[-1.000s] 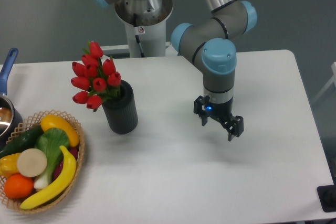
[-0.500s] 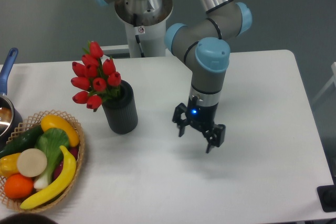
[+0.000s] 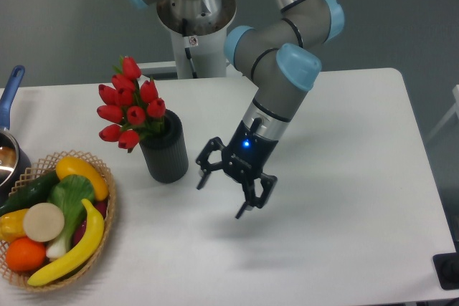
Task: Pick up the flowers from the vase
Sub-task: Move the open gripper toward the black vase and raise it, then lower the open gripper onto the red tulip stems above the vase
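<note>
We tilt our gripper (image 3: 224, 183), jaws spread and empty, at centre frame toward the vase (image 3: 164, 150); the flowers (image 3: 130, 110) lean upper left, ready for grasping

Flowers (image 3: 130, 109) in vase (image 3: 164, 148), basket (image 3: 107, 198) front-left.

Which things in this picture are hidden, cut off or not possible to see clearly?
- Stems of the flowers: hidden inside the vase, camera view.
- Blue-handled pot: cut off by the left edge; contents unclear.
- Basket: lower left part cut by the edge.
- Dark object at the lower right: cut off, unidentifiable.
- Gripper: inner finger surfaces too small to see.
</note>
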